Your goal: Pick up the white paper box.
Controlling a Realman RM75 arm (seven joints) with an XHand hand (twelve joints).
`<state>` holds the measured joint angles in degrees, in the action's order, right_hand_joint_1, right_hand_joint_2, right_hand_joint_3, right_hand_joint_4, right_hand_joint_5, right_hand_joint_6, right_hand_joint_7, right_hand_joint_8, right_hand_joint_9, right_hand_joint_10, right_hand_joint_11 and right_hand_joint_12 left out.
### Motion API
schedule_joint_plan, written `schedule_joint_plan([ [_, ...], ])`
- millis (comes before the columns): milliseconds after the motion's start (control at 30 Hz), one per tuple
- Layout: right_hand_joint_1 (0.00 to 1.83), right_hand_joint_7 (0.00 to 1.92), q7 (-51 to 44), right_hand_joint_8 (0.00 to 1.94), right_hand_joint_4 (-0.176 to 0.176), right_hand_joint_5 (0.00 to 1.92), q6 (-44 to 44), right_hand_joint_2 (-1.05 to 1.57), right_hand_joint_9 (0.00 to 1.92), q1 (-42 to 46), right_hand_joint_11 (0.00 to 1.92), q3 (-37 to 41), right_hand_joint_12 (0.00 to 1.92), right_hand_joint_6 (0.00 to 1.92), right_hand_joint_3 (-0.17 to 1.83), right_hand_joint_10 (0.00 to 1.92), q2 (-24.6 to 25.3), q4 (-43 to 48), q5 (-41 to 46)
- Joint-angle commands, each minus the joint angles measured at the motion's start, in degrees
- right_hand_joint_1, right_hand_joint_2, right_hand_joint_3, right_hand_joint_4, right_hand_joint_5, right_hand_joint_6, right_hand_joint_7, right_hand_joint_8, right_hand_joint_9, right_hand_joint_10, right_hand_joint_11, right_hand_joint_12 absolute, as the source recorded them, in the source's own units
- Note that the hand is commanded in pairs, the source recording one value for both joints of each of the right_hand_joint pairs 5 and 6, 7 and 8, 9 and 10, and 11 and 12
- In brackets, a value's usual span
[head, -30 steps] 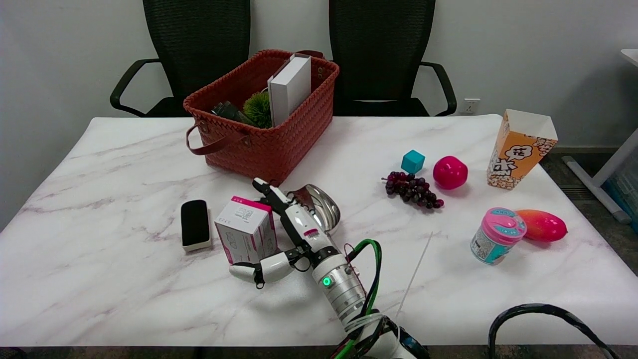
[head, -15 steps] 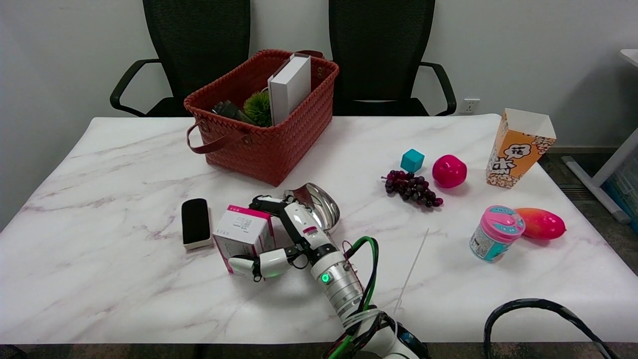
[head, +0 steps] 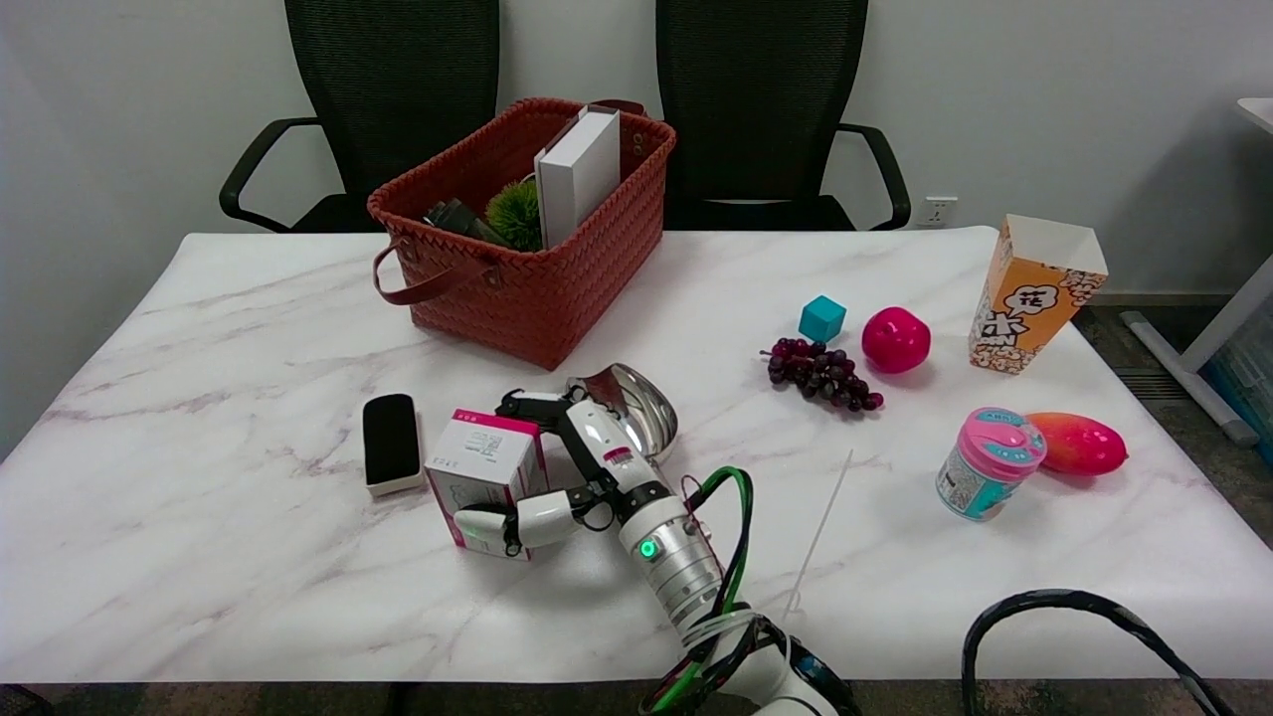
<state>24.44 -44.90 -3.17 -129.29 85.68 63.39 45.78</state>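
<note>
currently the right hand [head: 557, 467] is closed around the white paper box [head: 484, 469], which bears pink trim and sits on the marble table [head: 249, 557] near its front centre. one white finger wraps across the box's near lower face, while darker fingers [head: 527, 406] hook over its far top edge. whether the box's base touches the table or is raised off it cannot be told from the head view.

surrounding items:
- black eraser [head: 389, 443]: lies flat just beside the box, on its left.
- metal scoop [head: 632, 403]: lies directly behind the hand, touching or nearly touching it.
- woven red basket [head: 597, 259]: stands behind the box, holding an upright white book-like box [head: 577, 174] and a green ball [head: 514, 214].
- teal cube [head: 822, 320], dark grapes [head: 820, 375] and red apple [head: 896, 340]: grouped on the right half of the table.
- popcorn carton [head: 1034, 295]: stands upright near the right far edge.
- pink-lidded jar [head: 989, 464]: stands just beside a mango [head: 1082, 445].
- thin white cable-tie end: sticks out from the forearm's cable bundle.
</note>
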Motion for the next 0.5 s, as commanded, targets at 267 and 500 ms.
schedule_joint_plan([
  [267, 1.11, 1.18, 0.29, 1.18, 0.000, 0.89, -1.25, 0.52, 1.08, -1.17, 0.75, -0.04, 0.75, 0.89, 0.53, 1.08, 0.04, 3.39, 0.01],
  [500, 1.11, 1.19, 0.12, 1.19, 0.000, 0.90, -1.38, 0.54, 1.11, -1.42, 0.81, 0.01, 0.81, 0.90, 0.54, 1.11, 0.04, 4.21, -0.02],
])
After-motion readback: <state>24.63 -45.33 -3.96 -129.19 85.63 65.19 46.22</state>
